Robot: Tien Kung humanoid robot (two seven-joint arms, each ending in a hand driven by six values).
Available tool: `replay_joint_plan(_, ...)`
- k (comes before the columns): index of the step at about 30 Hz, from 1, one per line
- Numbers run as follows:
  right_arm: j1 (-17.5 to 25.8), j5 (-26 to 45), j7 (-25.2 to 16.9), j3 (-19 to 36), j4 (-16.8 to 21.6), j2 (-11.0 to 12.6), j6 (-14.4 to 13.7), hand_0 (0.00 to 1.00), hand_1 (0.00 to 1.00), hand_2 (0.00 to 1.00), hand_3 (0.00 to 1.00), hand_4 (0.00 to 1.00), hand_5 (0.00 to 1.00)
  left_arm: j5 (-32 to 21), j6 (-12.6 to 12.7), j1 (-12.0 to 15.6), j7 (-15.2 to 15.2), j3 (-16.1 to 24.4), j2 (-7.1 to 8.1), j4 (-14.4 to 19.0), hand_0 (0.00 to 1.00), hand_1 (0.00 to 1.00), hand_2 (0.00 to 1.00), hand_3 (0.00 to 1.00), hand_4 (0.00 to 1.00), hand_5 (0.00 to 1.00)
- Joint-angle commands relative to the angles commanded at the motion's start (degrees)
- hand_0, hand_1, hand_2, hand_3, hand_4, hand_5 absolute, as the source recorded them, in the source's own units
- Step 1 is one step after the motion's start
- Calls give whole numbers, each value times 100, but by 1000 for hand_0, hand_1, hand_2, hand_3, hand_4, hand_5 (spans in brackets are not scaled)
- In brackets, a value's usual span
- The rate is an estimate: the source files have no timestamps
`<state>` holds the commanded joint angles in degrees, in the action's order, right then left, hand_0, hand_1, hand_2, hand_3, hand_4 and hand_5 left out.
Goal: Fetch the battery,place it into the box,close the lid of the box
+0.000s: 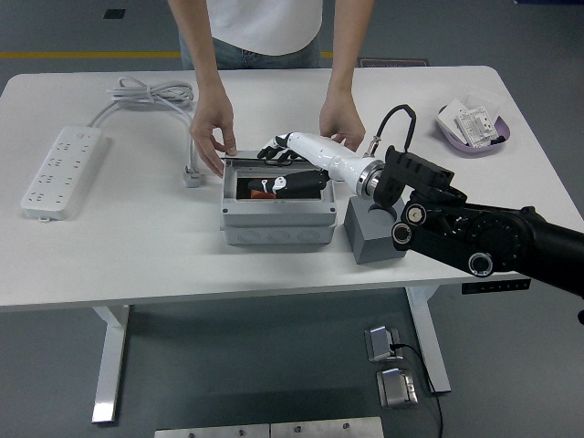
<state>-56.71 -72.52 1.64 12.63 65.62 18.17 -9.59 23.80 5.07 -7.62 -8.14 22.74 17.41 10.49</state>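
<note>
Half the battery (262,186) hides beneath the spread robot hand (285,170) pressing the lid (239,164).

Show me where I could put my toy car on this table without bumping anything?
Bare tabletop lies between the white power strip and the grey plastic box, and along the near edge in front of both. The robot arm is in the way between the dark grey foam block and the purple tray. Around the box it is crowded: the robot hand and a person's hands.
</note>
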Motion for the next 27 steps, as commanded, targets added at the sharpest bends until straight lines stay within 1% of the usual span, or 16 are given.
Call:
replay_joint_plan(8, 181, 33, 0, 71, 41, 73, 2, 717, 716, 760, 775, 897, 735, -84, -4, 14, 18, -81, -17, 1, 635, 700, 616, 599, 666, 99)
replay_joint_plan(13, 276, -54, 23, 272, 78, 151, 11, 713, 713, 760, 775, 895, 734, -90, -7, 20, 18, -88, -22, 1, 634, 700, 616, 598, 666, 99)
replay_joint_plan(19, 600, -512, 181, 999, 346, 425, 159, 703, 709, 759, 775, 894, 732, 121, -15, 33, -66, 155, -39, 1, 633, 698, 617, 599, 667, 97)
replay_joint_plan(24, 1107, -1093, 299, 1768, 752, 648, 282, 702, 705, 753, 775, 894, 734, 261, -11, 74, -130, 343, -51, 4, 632, 698, 616, 600, 666, 97)
replay_joint_plan(27, 1478, -1462, 237, 2292, 1027, 731, 252, 702, 705, 753, 775, 894, 734, 311, -8, 97, -153, 419, -63, 5, 632, 698, 616, 600, 666, 97)
